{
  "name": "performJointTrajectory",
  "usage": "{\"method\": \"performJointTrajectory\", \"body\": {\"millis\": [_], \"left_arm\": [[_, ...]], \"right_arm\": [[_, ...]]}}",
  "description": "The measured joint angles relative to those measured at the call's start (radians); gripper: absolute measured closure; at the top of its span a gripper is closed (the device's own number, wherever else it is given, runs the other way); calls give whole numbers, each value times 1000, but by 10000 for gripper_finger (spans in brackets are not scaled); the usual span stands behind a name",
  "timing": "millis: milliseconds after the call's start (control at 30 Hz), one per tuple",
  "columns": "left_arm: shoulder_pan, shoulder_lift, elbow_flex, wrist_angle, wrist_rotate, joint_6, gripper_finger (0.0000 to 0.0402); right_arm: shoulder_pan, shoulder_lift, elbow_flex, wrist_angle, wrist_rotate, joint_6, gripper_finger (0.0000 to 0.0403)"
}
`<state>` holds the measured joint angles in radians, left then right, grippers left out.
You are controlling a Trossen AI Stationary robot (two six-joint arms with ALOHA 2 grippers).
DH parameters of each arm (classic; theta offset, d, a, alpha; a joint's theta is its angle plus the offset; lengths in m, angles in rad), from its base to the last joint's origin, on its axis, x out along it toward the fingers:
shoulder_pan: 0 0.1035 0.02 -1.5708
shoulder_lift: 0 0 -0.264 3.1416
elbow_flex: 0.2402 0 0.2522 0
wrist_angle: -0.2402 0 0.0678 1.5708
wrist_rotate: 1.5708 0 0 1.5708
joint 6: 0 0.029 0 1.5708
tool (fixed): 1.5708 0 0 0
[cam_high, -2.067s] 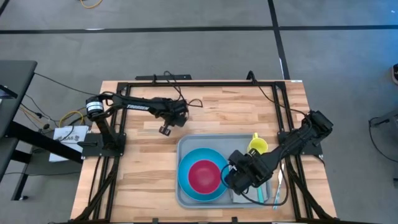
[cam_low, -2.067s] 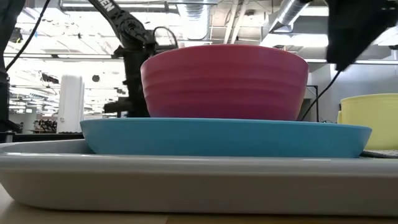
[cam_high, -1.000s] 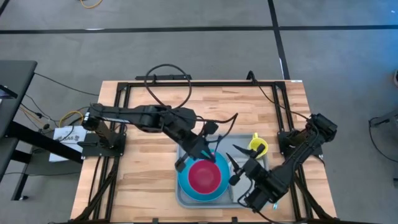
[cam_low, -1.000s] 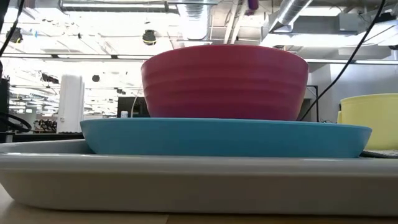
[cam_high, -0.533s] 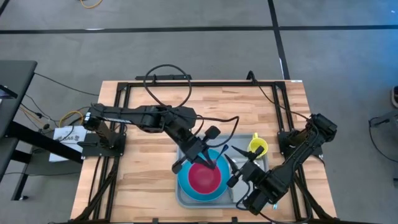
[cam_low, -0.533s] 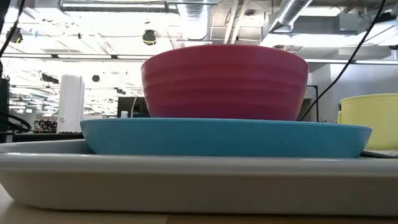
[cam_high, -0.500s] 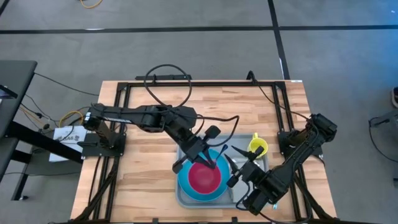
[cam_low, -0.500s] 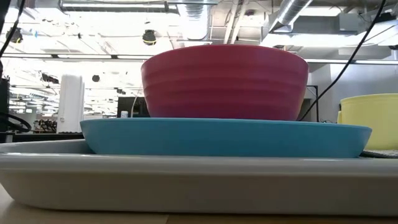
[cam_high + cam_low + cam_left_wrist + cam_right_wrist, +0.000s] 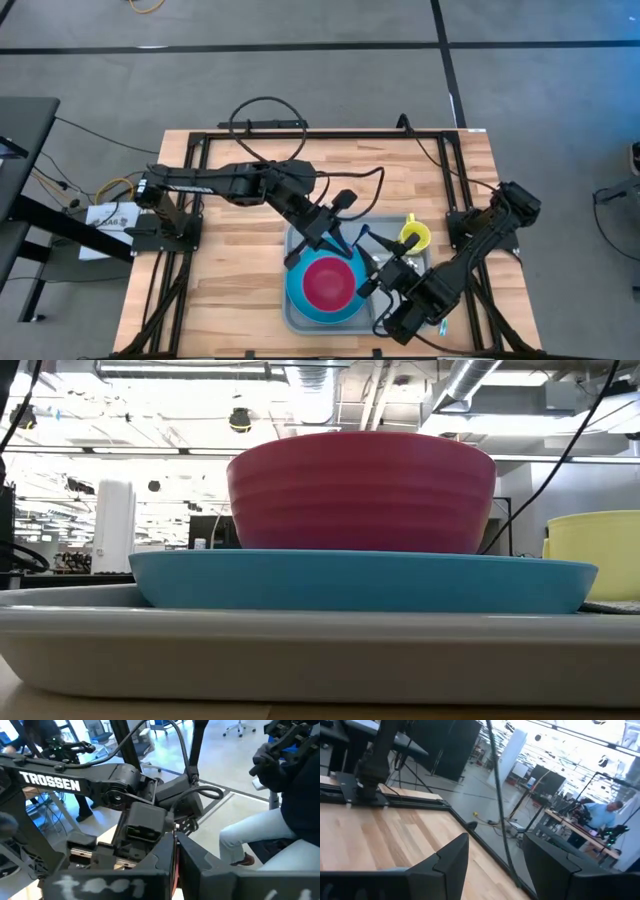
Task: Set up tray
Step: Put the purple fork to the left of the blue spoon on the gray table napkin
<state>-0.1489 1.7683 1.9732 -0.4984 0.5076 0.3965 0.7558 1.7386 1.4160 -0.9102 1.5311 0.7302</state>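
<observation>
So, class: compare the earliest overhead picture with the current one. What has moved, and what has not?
The left end effector, shut, swung from the bare table behind the tray out over its back edge. The right end effector, open and empty, rose and moved farther back over the tray. The tray, blue plate, red bowl and yellow cup stayed put.

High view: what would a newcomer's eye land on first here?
The pink bowl sitting on the round blue plate, both inside the grey tray at the table's near middle. Next, both arms converge above it: the left pincer shut over the tray's far edge, the right pincer open beside the bowl. A yellow cup stands in the tray's far right corner.
</observation>
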Motion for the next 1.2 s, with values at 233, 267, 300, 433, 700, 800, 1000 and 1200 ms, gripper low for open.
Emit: {"method": "performJointTrajectory", "body": {"millis": [233, 267, 300, 433, 700, 800, 1000, 1200], "left_arm": [[-2, 0, 0, 1, 1, 0, 401], [-2, 0, 0, 1, 1, 0, 401], [-2, 0, 0, 1, 1, 0, 401], [-2, 0, 0, 1, 1, -9, 401], [-2, -2, 0, -26, -34, -45, 401], [-2, -2, 0, -57, -78, -44, 401], [-4, -2, 0, -46, -72, -45, 401], [-8, -2, 0, -28, -90, -77, 401]], "right_arm": [[-60, 0, 51, 72, -31, -160, 225], [-70, 0, 53, 93, -46, -175, 225], [-80, 0, 53, 109, -61, -189, 225], [-118, 0, 53, 165, -126, -239, 230], [-139, 0, 53, 194, -183, -243, 282], [-117, 0, 53, 194, -172, -243, 310], [-101, 0, 53, 193, -143, -257, 348], [-107, 0, 53, 193, -145, -320, 389]]}}
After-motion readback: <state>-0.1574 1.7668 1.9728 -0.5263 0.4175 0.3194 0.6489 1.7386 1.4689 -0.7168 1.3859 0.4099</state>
